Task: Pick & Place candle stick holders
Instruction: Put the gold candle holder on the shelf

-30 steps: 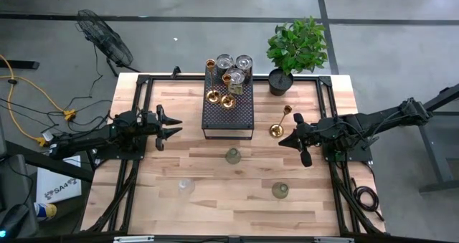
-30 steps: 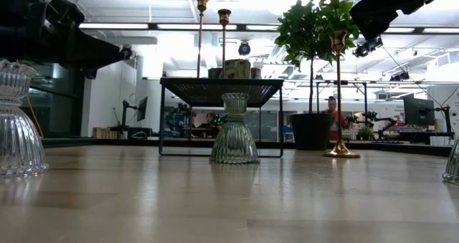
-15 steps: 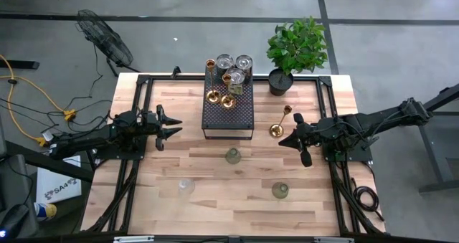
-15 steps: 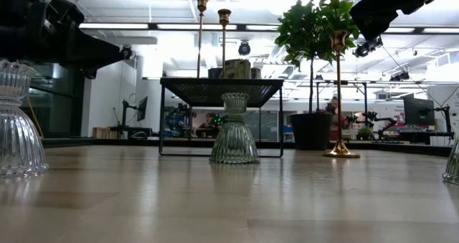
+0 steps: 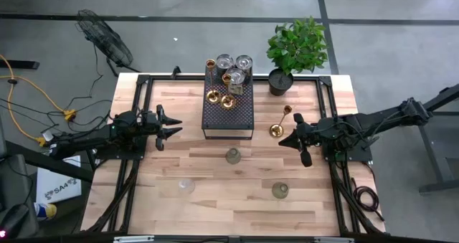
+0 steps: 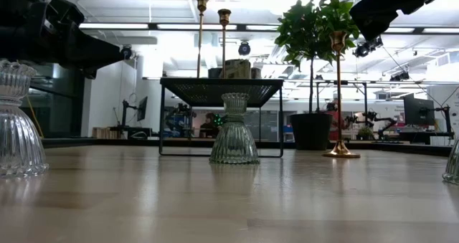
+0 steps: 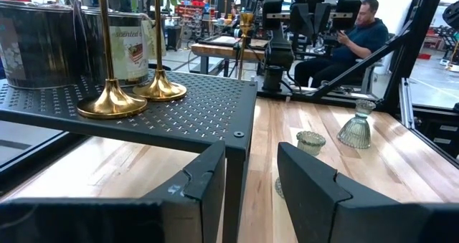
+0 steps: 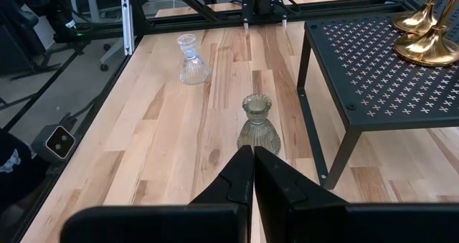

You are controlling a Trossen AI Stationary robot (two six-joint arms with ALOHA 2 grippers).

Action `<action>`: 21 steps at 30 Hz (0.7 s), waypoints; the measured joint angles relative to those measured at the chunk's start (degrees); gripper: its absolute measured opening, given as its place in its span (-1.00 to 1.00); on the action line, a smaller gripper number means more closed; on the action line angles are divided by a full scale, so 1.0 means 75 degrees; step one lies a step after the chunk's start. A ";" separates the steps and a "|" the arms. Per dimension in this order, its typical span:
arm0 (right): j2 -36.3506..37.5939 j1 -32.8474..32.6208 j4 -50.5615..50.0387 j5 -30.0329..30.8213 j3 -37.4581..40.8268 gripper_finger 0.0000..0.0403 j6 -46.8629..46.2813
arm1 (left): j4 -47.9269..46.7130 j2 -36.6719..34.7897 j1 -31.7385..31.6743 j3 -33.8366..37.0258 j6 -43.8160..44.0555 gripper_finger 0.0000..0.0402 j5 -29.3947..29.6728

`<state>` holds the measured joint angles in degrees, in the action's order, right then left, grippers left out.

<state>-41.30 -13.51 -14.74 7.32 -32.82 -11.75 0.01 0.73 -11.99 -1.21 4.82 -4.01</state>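
Left tool [image 7: 247, 182] parted, empty; right tool [image 8: 253, 173] closed, empty

Almost nothing differs on the worktop. One change is far behind it in the low view: the person in the background [image 6: 332, 108], beside the slender brass-gold candle stick holder [image 6: 338, 92], stands slightly shifted toward 3 o'clock from a second ago.

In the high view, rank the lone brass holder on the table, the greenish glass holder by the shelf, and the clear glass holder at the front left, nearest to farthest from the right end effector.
From the right end effector:
1. Brass holder, just behind it.
2. Greenish glass holder, mid-table, before the black shelf.
3. Clear glass holder, front left.
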 joint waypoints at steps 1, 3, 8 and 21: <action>0.0000 0.0001 0.0003 0.0002 -0.0001 -0.98 0.0000 | -0.0002 0.0000 0.0000 0.0000 0.0000 -0.38 0.0000; 0.0000 -0.0001 0.0003 0.0003 -0.0003 -0.98 0.0000 | 0.0000 0.0000 0.0000 0.0000 0.0000 -0.38 0.0000; -0.0002 0.0001 0.0003 0.0008 -0.0003 -0.98 0.0000 | 0.0000 0.0000 0.0003 0.0000 0.0000 -0.38 0.0000; 0.0052 -0.0089 0.0050 -0.0009 -0.0002 -0.98 0.0000 | 0.0000 0.0000 0.0003 0.0000 0.0000 -0.38 0.0000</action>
<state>-40.91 -14.17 -14.37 7.26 -32.83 -11.75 0.01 0.73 -11.97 -1.21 4.82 -4.01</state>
